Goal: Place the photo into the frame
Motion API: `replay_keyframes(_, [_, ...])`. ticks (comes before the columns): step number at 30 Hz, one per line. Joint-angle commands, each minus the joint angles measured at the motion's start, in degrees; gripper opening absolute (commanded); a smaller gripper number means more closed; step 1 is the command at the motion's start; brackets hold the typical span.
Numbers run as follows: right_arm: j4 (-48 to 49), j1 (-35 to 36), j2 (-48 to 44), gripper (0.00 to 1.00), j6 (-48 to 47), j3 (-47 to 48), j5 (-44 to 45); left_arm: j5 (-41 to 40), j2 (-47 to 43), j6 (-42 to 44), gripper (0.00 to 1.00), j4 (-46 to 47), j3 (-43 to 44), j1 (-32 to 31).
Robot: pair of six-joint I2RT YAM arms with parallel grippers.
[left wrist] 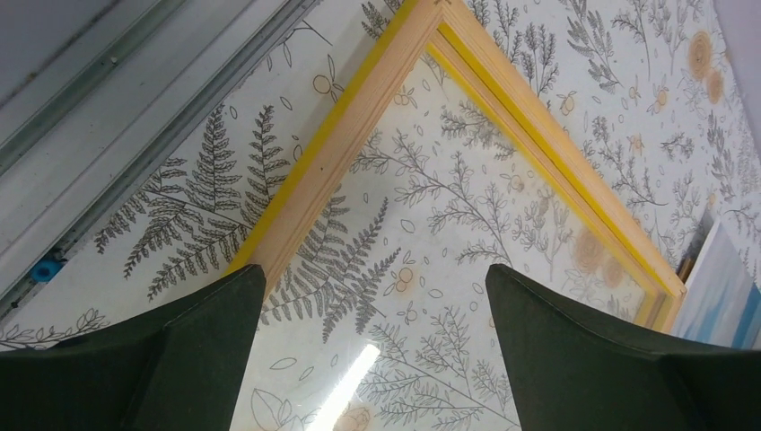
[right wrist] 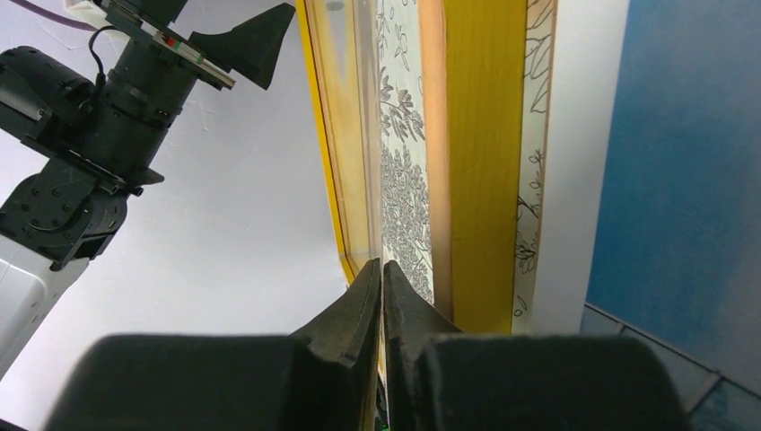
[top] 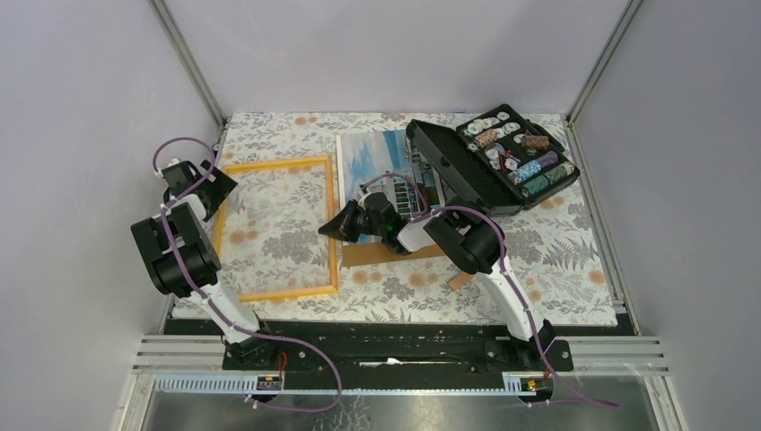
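Over the frame's (top: 278, 163) right border hangs the right gripper (top: 328, 230).

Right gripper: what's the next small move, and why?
Probably open the right gripper and shift it toward the photo for an edge pick. Its jaws look nearly closed with nothing visibly between them, tips at the right bar of the frame; the photo lies face up beside the frame, not in it.
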Motion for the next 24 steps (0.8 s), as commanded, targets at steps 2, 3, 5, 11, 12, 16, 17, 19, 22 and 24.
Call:
replay_keyframes(2, [0.05, -0.04, -0.85, 0.11, -2.91, -0.27, -0.67, 2.18, 2.31, -1.89, 0.99, 0.41, 0.48, 0.32])
replay_keyframes(3, [-0.55, -0.08, -0.97, 0.12, -3.45, -0.25, -0.49, 2.56, 2.23, -2.31, 0.99, 0.88, 0.01, 0.29])
replay_keyframes(5, [-1.78, -0.05, -1.14, 0.13, -4.62, -0.23, 0.18, 3.7, 2.07, -3.16, 0.99, 1.64, -0.59, 0.29])
replay_keyframes(11, [-4.33, 0.01, -1.57, 0.25, -7.67, 0.25, -0.13, 6.98, -3.86, -5.13, 0.99, 3.38, -2.62, 0.21])
replay_keyframes(12, [-4.71, 0.03, -1.78, 0.27, -8.31, 0.29, -0.36, 7.17, -5.8, -5.49, 0.99, 4.82, -3.66, 0.16])
replay_keyframes(16, [-7.57, 0.03, -3.1, 0.33, -10.67, 0.09, -0.15, 3.37, -9.34, -4.06, 0.99, 6.13, -4.45, 0.14])
replay_keyframes(17, [-8.45, 0.01, -3.42, 0.34, -11.3, 0.24, -0.01, 1.79, -8.95, -3.16, 0.99, 5.41, -3.89, 0.18])
replay_keyframes(19, [-9.95, 0.13, -4.05, 0.35, -12.45, 0.51, -0.1, -1.28, -7.86, -1.74, 0.99, 4.25, -3.08, 0.54])
replay_keyframes(22, [-11.0, 0.17, -4.82, 0.38, -13.48, 0.05, -0.16, -1.86, -6.68, -1.48, 0.99, 5.22, -3.74, 2.45])
replay_keyframes(24, [-11.9, 0.1, -5.39, 0.4, -14.45, -0.33, 0.24, -2.22, -5.59, -0.85, 0.99, 5.09, -3.28, 2.92])
